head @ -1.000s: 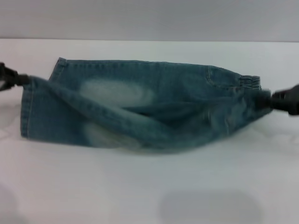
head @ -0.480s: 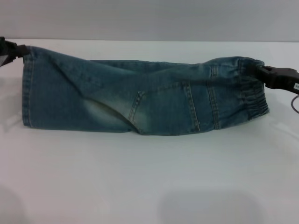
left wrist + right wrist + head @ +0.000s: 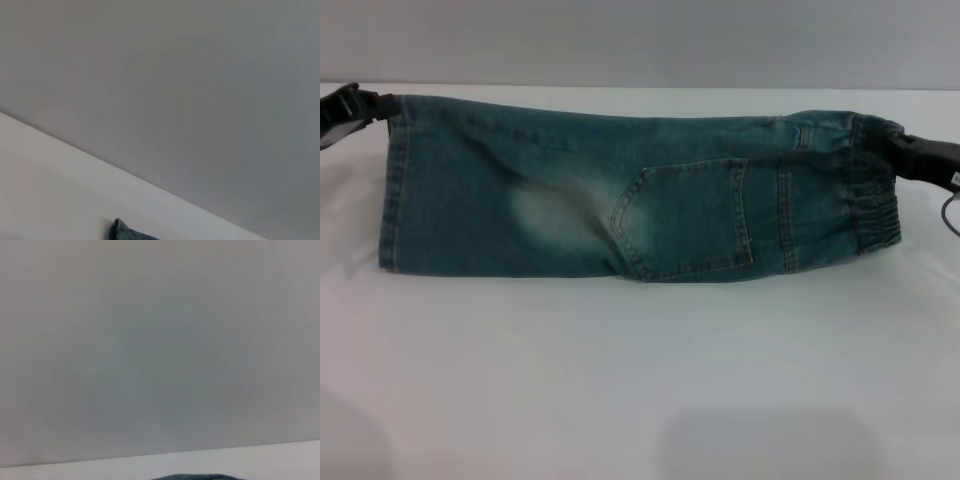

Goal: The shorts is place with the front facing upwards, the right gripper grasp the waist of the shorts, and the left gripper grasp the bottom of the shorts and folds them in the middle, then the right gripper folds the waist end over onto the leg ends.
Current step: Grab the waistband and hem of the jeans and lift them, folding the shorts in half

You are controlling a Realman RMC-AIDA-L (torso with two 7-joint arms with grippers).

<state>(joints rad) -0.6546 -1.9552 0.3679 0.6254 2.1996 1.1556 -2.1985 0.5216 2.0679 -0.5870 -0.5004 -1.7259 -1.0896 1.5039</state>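
Observation:
The blue denim shorts (image 3: 620, 200) lie folded lengthwise on the white table (image 3: 620, 390), with a back pocket (image 3: 695, 220) facing up. The hemmed bottom of the shorts (image 3: 390, 190) is at the left and the gathered elastic waist (image 3: 870, 205) at the right. My left gripper (image 3: 365, 105) is shut on the far corner of the leg hem. At the far corner of the waist, my right gripper (image 3: 905, 152) is shut on the band. Each wrist view shows only a sliver of denim (image 3: 122, 231) (image 3: 195, 477) against the grey wall.
A grey wall (image 3: 640, 40) rises behind the table's far edge, close to the shorts' far side. A thin cable (image 3: 948, 215) hangs by the right gripper. Bare white tabletop stretches in front of the shorts.
Both grippers have swung the near half of the shorts up and over toward the far edge. The cloth now is folded in half, its far edge still held up, back pocket showing.

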